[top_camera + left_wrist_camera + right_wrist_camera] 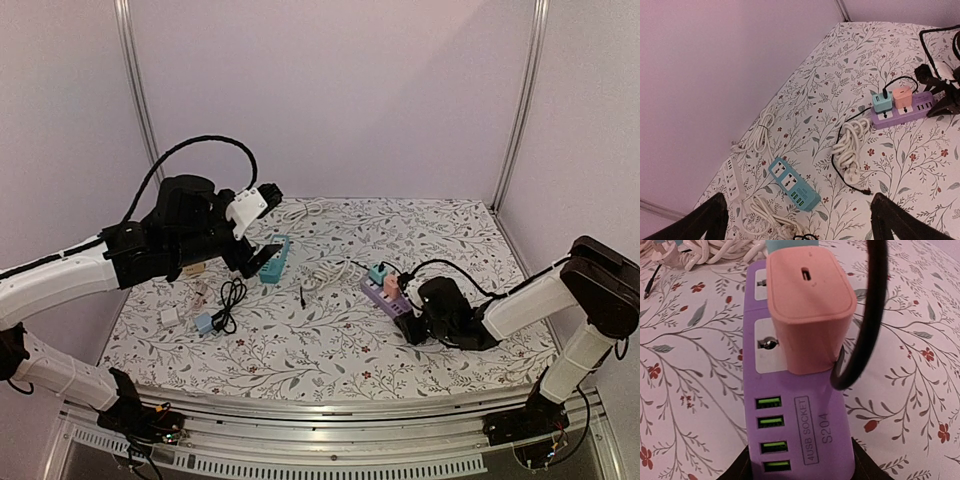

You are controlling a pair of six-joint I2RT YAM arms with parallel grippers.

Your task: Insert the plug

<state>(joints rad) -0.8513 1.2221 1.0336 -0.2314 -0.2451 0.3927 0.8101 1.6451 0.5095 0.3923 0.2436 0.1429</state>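
The pink plug (pixel 807 310) stands upright in a socket of the purple power strip (pixel 795 435), right of the tabletop's (pixel 300 350) middle, with a teal adapter (pixel 882 102) in the next socket beyond it. I cannot tell whether the plug is pushed fully home. My right tool (pixel 802 460) pinches the strip's USB end, 1 finger on each long side. My left tool (pixel 797 207) hangs high over the left half, spread wide and holding nothing.

As I judge it, the main hazard is the black cable (pixel 870 315), which curls down against the plug's right side. A press from above could trap it, and a careless lift of my right tool could snag it and tug the strip. I also grip only 1 end, so a hard push on the plug may rock or swing the strip.

A white cord bundle (pixel 850 147) lies just beside the strip's other end, crowding that side. The near side shows bare tabletop, and the blue power strip (pixel 792 185) sits well apart to the left.
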